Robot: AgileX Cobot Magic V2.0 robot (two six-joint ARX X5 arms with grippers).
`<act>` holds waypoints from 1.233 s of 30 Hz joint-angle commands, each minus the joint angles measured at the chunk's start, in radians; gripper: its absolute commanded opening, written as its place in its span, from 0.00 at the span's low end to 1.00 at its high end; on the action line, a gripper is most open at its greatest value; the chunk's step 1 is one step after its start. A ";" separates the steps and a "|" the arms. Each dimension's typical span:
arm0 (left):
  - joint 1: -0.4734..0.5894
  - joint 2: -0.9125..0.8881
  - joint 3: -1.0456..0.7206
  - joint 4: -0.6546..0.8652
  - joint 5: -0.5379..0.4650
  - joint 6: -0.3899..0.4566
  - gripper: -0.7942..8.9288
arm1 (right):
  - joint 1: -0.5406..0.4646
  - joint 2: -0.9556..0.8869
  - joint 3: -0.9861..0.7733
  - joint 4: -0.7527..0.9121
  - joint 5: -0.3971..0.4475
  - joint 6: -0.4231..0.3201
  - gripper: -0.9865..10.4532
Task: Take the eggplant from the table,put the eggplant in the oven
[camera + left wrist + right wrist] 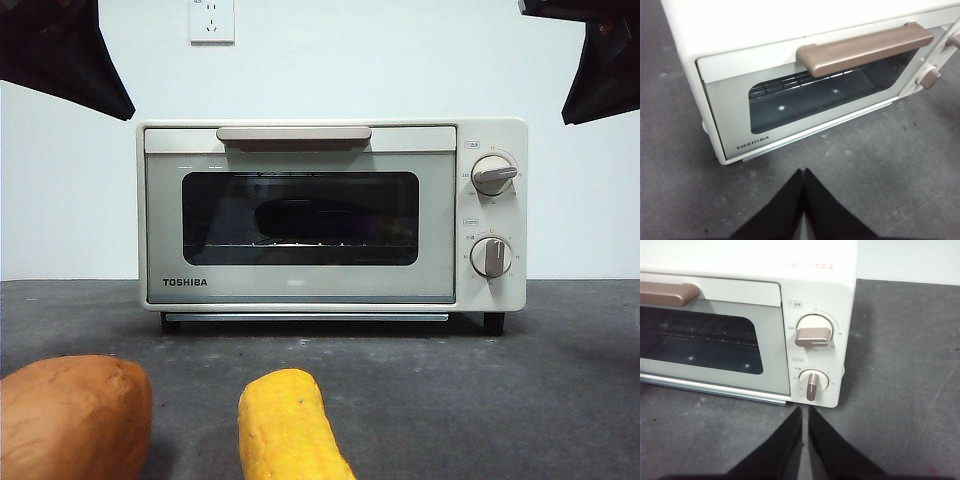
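Note:
The cream-white Toshiba oven stands on the dark grey table with its glass door closed and its beige handle up. Behind the glass a long dark shape lies on the wire rack; it looks like the eggplant, though its colour does not show. My left gripper hangs shut and holds nothing, above the table before the oven's left front corner. My right gripper is shut and holds nothing, in front of the two knobs.
An orange-brown sweet potato and a yellow corn cob lie near the table's front edge. Both arms show only as black tips at the top corners of the front view. A wall socket sits above the oven.

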 commanded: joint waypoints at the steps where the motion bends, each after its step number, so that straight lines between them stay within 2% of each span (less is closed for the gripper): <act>1: -0.005 0.007 0.007 0.031 -0.003 -0.008 0.09 | 0.009 0.003 0.000 0.015 0.005 0.010 0.09; 7: -0.012 0.006 0.007 0.031 0.002 -0.009 0.09 | 0.009 0.003 0.000 0.015 0.005 0.010 0.09; 11: 0.000 -0.090 0.007 -0.017 -0.018 0.003 0.09 | 0.009 0.003 0.000 0.015 0.004 0.010 0.09; 14: 0.014 -0.194 -0.004 -0.011 -0.034 0.125 0.09 | 0.009 0.003 0.000 0.015 0.005 0.010 0.09; 18: 0.060 -0.352 -0.085 0.092 -0.076 0.223 0.09 | 0.009 0.003 0.000 0.015 0.005 0.010 0.09; 22: 0.167 -0.534 -0.233 0.177 -0.164 0.220 0.09 | 0.009 0.003 0.000 0.015 0.005 0.010 0.09; 28: 0.312 -0.772 -0.463 0.183 -0.163 0.217 0.09 | 0.009 0.003 0.000 0.015 0.005 0.010 0.09; 37: 0.393 -0.973 -0.706 0.179 -0.163 0.175 0.09 | 0.009 0.003 0.000 0.015 0.004 0.010 0.09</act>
